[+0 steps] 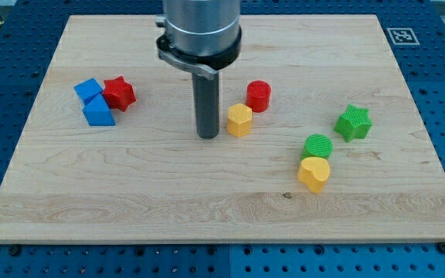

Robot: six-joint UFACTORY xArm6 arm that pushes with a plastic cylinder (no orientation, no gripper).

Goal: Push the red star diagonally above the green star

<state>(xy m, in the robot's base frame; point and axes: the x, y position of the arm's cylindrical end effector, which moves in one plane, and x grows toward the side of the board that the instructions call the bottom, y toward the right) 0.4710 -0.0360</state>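
My tip [208, 136] rests on the table [130, 193], just left of the yellow block [239, 120]. The red star [119, 93] lies far to its left; the green star [353, 123] far to its right. There is no gripper.

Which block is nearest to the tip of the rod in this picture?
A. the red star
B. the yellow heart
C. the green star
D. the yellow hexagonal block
D: my tip stands just to the view's left of the yellow hexagonal block, while the red star, the green star and the yellow heart all lie clearly farther away.
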